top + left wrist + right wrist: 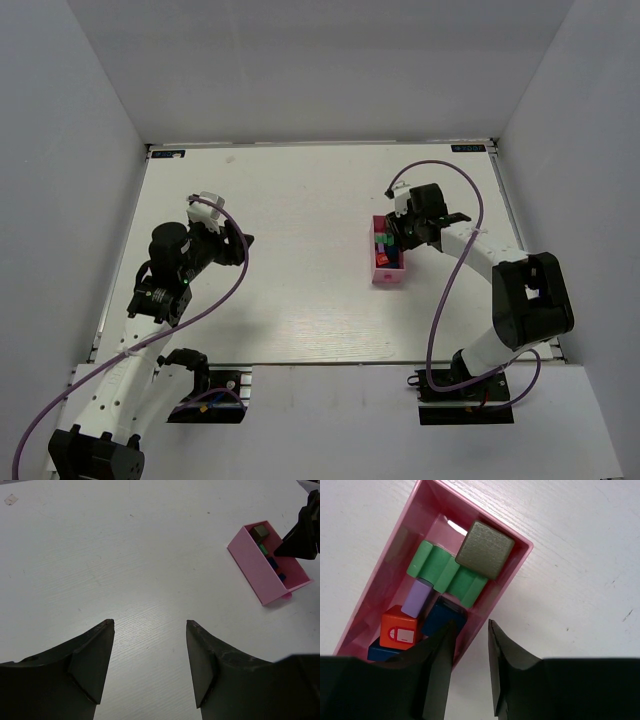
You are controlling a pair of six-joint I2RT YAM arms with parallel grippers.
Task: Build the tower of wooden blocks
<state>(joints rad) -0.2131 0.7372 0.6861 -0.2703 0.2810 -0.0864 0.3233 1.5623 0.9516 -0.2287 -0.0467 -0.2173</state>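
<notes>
Pink tray (393, 562): holds the wood blocks (445, 571) loose and jumbled (green, purple, red, brown). Two blue ones are partly hidden behind the right gripper (471, 625), whose slightly parted fingers straddle the tray's long wall. Left gripper (150, 625): spread wide over the table (100, 550), well apart.

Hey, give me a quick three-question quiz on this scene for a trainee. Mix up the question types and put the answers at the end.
1. True or false: the left gripper is holding a wood block.
2. In the right wrist view, which block lies at the end of the pink tray farthest from the right gripper? A red, B dark brown, C purple.
3. Fill in: the right gripper's fingers straddle the tray's ____.
Key: 1 false; it is open and holds nothing. 2 B, the dark brown cube. 3 wall; one finger is inside, one outside.
</notes>
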